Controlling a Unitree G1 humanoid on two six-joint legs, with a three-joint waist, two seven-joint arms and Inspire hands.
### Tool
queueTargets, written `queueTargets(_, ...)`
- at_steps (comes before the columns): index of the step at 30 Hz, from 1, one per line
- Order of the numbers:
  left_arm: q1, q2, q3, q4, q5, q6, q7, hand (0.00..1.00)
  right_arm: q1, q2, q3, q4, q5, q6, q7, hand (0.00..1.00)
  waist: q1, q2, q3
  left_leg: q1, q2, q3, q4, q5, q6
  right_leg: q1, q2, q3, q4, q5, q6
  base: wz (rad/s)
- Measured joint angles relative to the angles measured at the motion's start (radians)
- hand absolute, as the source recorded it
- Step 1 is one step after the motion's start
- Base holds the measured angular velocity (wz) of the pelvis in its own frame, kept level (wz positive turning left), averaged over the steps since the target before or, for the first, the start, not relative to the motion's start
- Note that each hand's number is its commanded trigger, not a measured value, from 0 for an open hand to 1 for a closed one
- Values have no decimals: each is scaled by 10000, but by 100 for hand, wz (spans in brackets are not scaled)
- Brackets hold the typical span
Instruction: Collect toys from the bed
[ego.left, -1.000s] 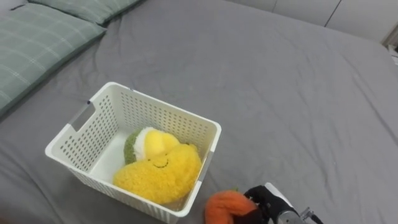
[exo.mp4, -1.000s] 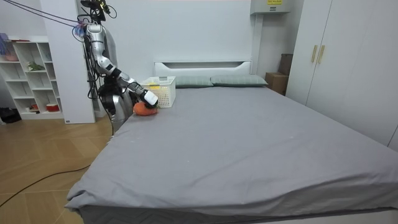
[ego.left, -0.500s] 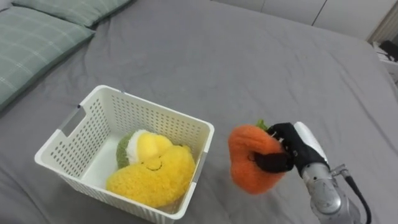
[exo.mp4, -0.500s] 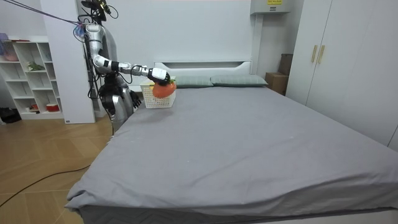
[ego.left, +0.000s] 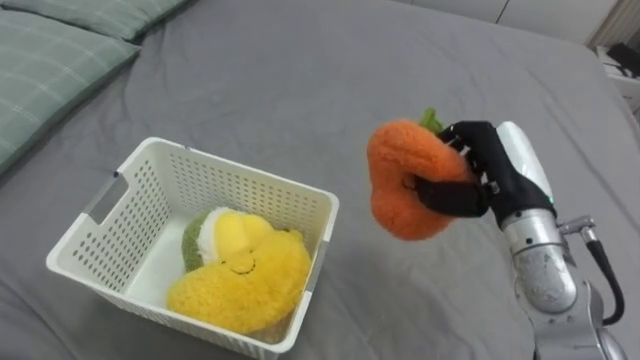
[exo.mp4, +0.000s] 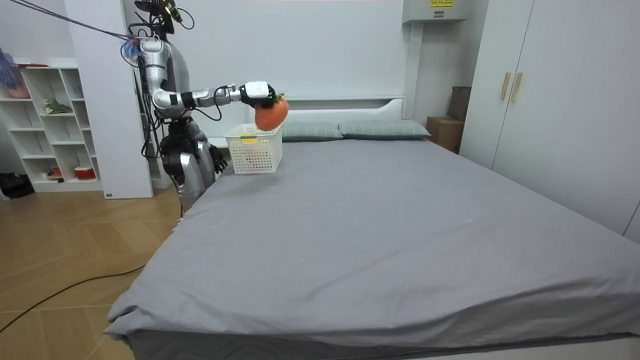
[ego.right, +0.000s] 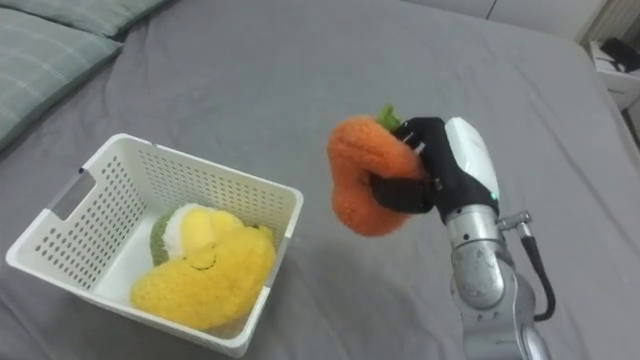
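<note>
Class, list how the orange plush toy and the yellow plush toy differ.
The orange toy is orange with a green tip; the yellow toy is yellow with a stitched smile. The orange toy is held in the air by the right hand, right of the basket; the yellow toy lies inside the basket. Both are fuzzy plush.

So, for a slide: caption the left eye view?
Right hand grips an orange plush toy beside the white basket.
</note>
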Motion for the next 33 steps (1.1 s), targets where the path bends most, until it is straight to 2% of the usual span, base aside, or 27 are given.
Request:
queueTargets(7, -48, -7, 92, 227, -7, -156, -232, 0, -694, 19, 79, -778, 64, 8, -4, 100, 267, -26, -18, 32, -5, -52, -17, 0, 0, 80, 3, 2, -15, 0, 1, 2)
queueTargets(14, -120, 17, -94, 177, 8, -168, -200, 0, -1270, 31, 939, -777, 22, 88, 412, 100, 543, -101, -43, 1, -8, -95, 17, -3, -1, 72, -7, -49, -12, 1, 0, 2)
queueTargets(20, -312, 71, -378, 187, 12, -134, -281, 0, -1383, 12, 1764, -753, 58, 278, 706, 100, 827, -140, 14, -68, -32, -314, 13, -2, 0, 98, -21, -225, -15, 0, 1, 10)
queueTargets(26, -546, 41, -555, 235, 5, -132, -447, 0, -1449, 87, 2649, -739, 32, 529, 1528, 100, 1340, -285, 126, -167, -43, -381, 44, -2, 1, 38, -24, -264, -35, 0, 1, 3)
queueTargets(30, -557, 32, -594, 227, 94, -43, -610, 0, -1507, 295, 2808, -739, -27, 671, 1898, 100, 1536, -340, 119, -260, -50, -394, 52, 0, 3, -59, -37, -312, -35, 0, 2, 1)
queueTargets(33, -566, 41, -623, 225, 207, 14, -680, 0, -1507, 298, 2812, -710, -85, 718, 2038, 100, 1602, -332, 124, -273, -55, -442, 50, 1, 4, -59, -47, -428, -36, 0, 2, 4)
